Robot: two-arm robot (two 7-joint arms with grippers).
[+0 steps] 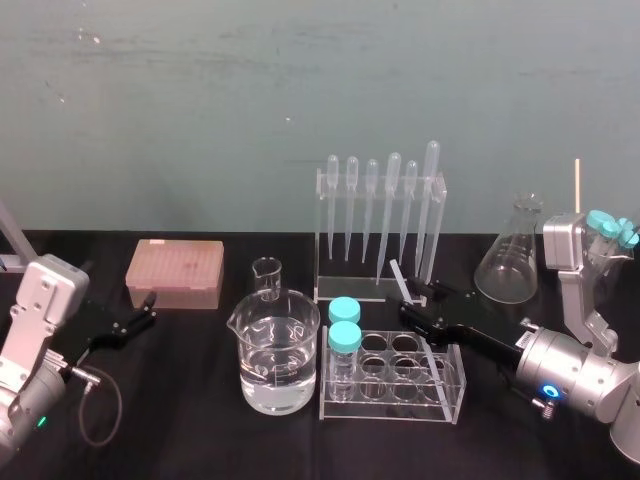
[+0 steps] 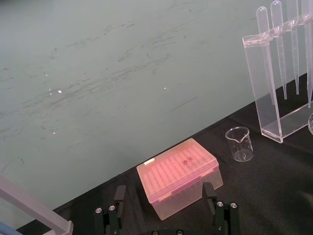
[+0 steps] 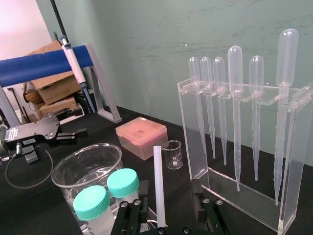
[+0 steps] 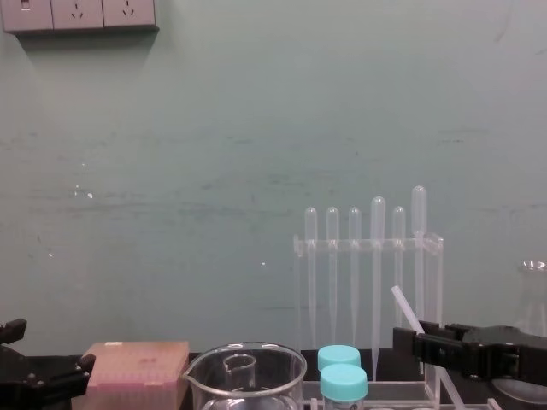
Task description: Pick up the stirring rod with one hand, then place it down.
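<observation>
- Head view: spotted the right gripper (image 1: 412,300) reaching in from the right across the far side of the test tube rack (image 1: 455,395), just on the near side of the pipette stand (image 1: 325,240). Can make out the stirring rod (image 1: 399,274) poking out past its tip, leaning toward the far left. Also caught the left gripper (image 1: 140,315) idle way over on the left, beside the pink tip box (image 1: 175,272).
- Left wrist view: shows the left gripper (image 2: 165,191) spread wide on nothing, with the pink tip box (image 2: 178,176) just beyond its fingers (image 2: 119,198).
- Right wrist view: best look at the action. Has the right gripper (image 3: 170,196) with fingers (image 3: 199,200) set apart and the stirring rod (image 3: 158,186) standing between them, closer to one side and with a clear gap on the other. So spread around it, not pinching. Can't tell where the rod's lower end sits.
- Chest view: shows the stirring rod (image 4: 405,307) sticking up at a tilt out of the right gripper (image 4: 419,346), in front of the pipette stand (image 4: 367,248).
- Guessing at the step: lining up the grab, pick-up not done yet. Next calls for squeezing shut square on the rod, then lifting straight up, minding the stand and rack so close by. Worth watching for a twist or slip with something that thin and slick.
</observation>
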